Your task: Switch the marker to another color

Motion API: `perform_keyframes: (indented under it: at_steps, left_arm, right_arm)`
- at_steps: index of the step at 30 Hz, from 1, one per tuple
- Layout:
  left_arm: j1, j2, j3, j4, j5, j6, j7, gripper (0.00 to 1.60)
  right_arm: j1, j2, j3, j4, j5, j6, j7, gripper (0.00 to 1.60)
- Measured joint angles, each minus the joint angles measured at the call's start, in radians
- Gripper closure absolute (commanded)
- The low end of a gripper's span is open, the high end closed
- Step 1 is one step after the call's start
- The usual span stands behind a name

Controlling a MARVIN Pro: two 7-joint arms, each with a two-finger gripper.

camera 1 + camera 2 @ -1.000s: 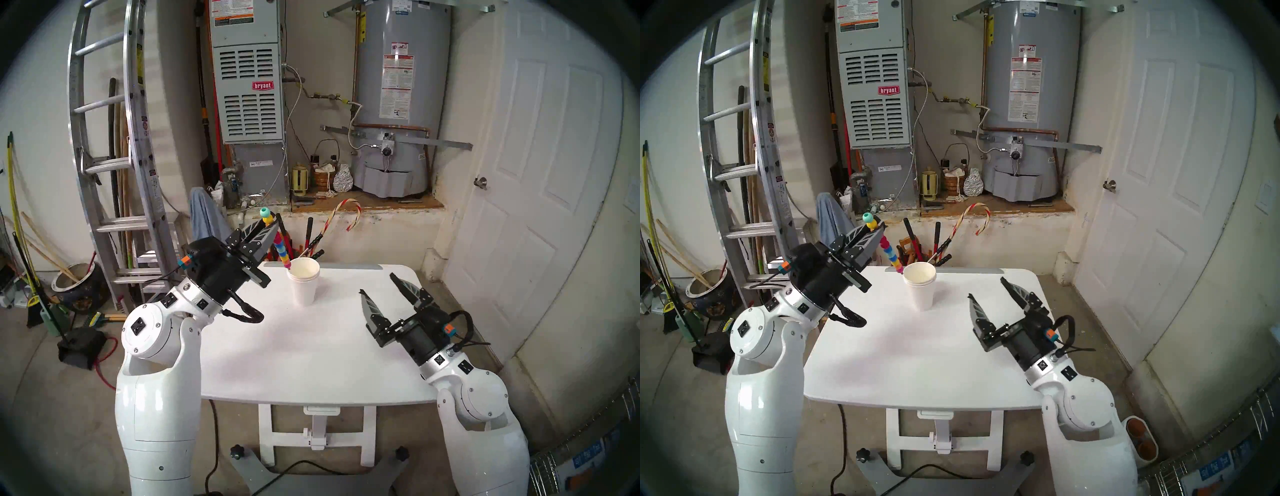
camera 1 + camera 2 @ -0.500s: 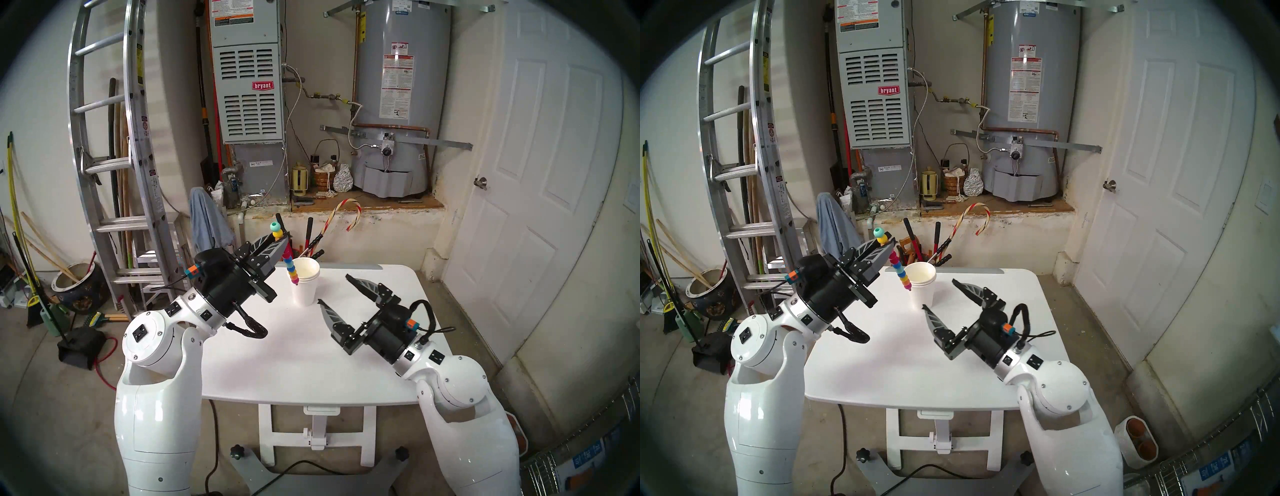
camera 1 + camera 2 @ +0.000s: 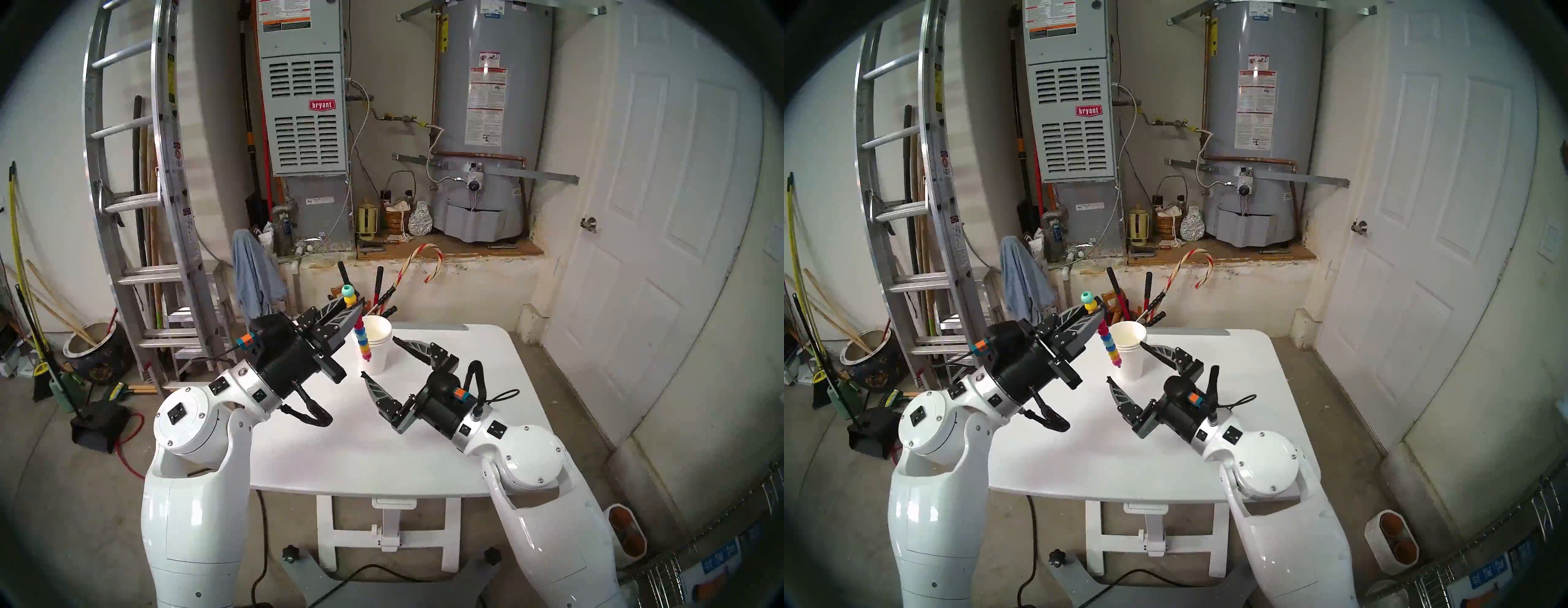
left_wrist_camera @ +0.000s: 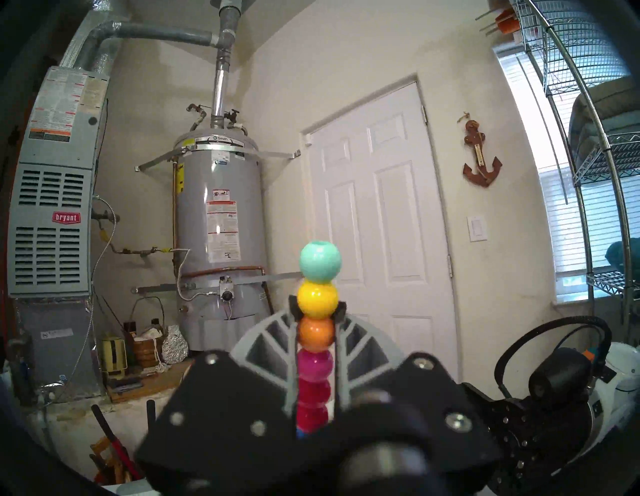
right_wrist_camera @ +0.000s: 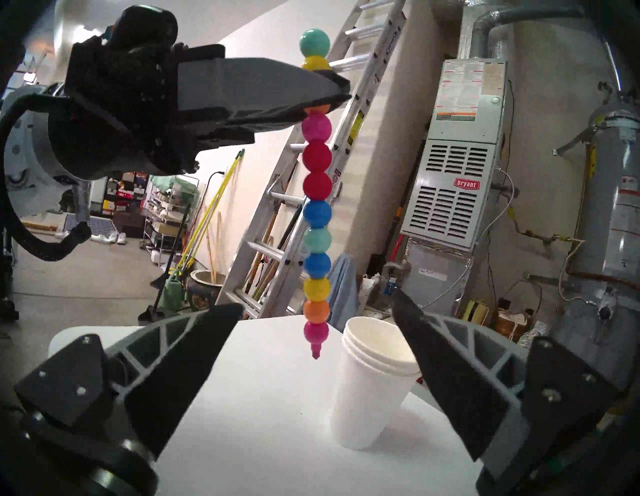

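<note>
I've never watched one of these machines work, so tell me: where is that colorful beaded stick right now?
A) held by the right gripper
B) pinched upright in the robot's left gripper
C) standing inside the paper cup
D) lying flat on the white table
B: the left gripper is shut on the marker near its top, so it hangs tip-down above the table, beside the paper cup; the right gripper is open and empty.

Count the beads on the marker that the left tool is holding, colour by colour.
Beads on the marker, as seen in the right wrist view:
Teal: 2
Yellow: 2
Orange: 2 (one partly hidden inside the left tool)
Pink: 2
Red: 2
Blue: 2
Total: 12
</note>
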Motion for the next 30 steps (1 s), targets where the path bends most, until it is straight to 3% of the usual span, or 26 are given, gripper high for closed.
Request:
perform_keyframes:
  at_steps: [26,27,28,30]
  left_arm:
    - [0.006,-0.014,0.024,0.013,0.028,-0.013,-0.004,1.60]
    - [0.007,-0.014,0.024,0.013,0.028,-0.013,-0.005,1.60]
    - [0.008,-0.014,0.025,0.013,0.028,-0.013,-0.007,1.60]
    - [0.009,-0.015,0.025,0.013,0.028,-0.013,-0.010,1.60]
  right_arm:
    - [0.063,-0.029,-0.023,0.023,0.003,-0.015,-0.016,0.00]
    - [0.064,-0.029,-0.024,0.024,0.004,-0.015,-0.016,0.11]
    - [0.067,-0.030,-0.025,0.026,0.004,-0.015,-0.016,0.58]
    - [0.071,-0.032,-0.028,0.029,0.004,-0.014,-0.016,0.82]
